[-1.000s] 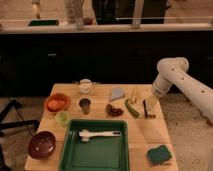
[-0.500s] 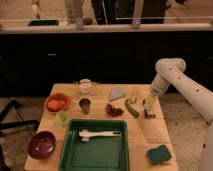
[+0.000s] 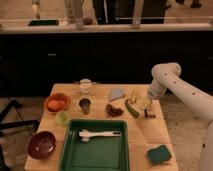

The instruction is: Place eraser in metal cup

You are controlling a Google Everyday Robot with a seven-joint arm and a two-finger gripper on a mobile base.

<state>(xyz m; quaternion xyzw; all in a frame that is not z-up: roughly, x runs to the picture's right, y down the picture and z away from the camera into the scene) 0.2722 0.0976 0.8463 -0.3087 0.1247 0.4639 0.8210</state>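
Bowls stand at the left edge of the wooden table (image 3: 145, 132): a dark red-brown bowl (image 3: 41, 144) near, an orange bowl (image 3: 56, 103) farther. Right of the orange bowl stands the small dull grey metal cup (image 3: 85, 105), upright and dark inside, apart from the pale green small cup (image 3: 62, 118) at its near left. Well to the right, past a green curved vegetable (image 3: 131, 108), the eraser (image 3: 146, 114) shows as a small dark block on the table's right side. It lies just below the pale gripper (image 3: 145, 104) of the white arm (image 3: 170, 80). Its long axis cannot be made out, and the gripper does not grip it.
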